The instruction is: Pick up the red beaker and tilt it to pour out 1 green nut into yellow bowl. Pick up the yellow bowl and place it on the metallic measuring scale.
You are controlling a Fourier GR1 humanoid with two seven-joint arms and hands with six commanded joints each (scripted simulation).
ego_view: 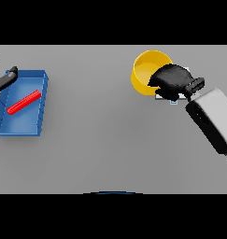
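Observation:
The yellow bowl (147, 70) is at the back right, tipped so its opening faces the view. My right hand (173, 79) grips its right side, fingers curled over the rim. I see no green nut inside the bowl. Just beneath the hand, only a pale sliver of the metallic scale (173, 100) shows; the rest is hidden. The red beaker (24, 102) lies on its side in the blue tray (21, 128) at the left. My left hand (5, 79) rests at the tray's back left corner with straight fingers, holding nothing.
The blue tray takes up the left edge of the grey table (101, 140). My right forearm (210, 119) slants in from the lower right.

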